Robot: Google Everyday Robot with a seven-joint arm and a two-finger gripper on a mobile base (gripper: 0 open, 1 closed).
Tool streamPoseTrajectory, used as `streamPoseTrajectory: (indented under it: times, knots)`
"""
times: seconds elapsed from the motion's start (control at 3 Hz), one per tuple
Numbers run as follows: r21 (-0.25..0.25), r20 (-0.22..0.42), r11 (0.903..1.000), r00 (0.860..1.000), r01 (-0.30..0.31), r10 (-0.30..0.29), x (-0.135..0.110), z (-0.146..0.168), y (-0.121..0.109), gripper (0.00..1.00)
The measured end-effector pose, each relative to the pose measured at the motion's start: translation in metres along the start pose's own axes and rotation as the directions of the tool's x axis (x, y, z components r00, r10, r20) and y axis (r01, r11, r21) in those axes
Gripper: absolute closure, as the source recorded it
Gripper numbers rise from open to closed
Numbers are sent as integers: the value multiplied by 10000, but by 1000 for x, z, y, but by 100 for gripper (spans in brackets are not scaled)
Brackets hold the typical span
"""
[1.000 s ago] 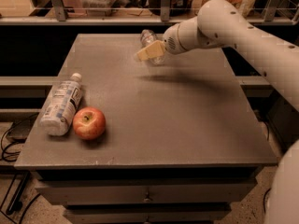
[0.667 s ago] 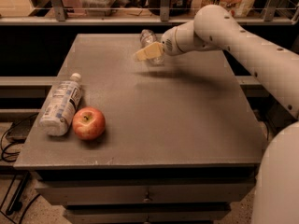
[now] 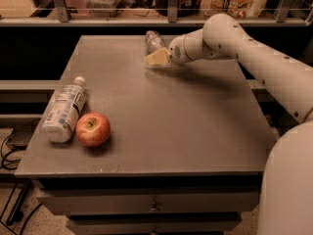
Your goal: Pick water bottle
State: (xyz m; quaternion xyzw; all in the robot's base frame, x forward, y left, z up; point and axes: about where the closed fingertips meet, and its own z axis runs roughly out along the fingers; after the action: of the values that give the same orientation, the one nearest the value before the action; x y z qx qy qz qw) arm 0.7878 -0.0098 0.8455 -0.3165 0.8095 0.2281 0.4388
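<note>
Closest to the camera, in the lower left of the frame, a red apple (image 3: 93, 129) was parked on the tabletop (image 3: 186, 131). It was right beside a larger bottle (image 3: 62, 111) with a white label and cap, which was laid on its side. Neither is the thing wanted, and both were well apart from the action.

Further back, the arm (image 3: 254, 53) was stretched in from the right side of the frame toward the upper middle. The hand (image 3: 158, 58) was seen there, low over the far part of the tabletop. It was right up against the water bottle (image 3: 153, 40), the small clear crinkly one near the far edge, upper centre of the frame. Whether the hand was apart, together or already clamped on the bottle couldn't be told, since the bottle's lower part was hidden behind it. Upright or tilted couldn't be called either.

What could go wrong, as a guess:
- A bottle that thin and light could be nudged instead of gripped. With the far edge so close, it might be shoved off toward the cluttered shelf (image 3: 171, 19) behind.
- If it's squeezed off-centre, the ribbed plastic could be crumpled or popped out sideways.
- Clear plastic is easily misjudged, so the grip could be placed too high or too shallow and the bottle dropped on the lift.
</note>
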Motion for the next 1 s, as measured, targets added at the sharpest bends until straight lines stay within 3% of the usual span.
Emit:
streamPoseTrajectory:
  times: [0.33,0.67,1.0]
  knots:
    - [213,30,9998,10000,66,-66,-2,-7,1,63]
    - [293,300,9972,9971,692,-701,-23,-29,12,87]
    - [178,712,9821,9795,1875,-1883,-61,-66,35,100]
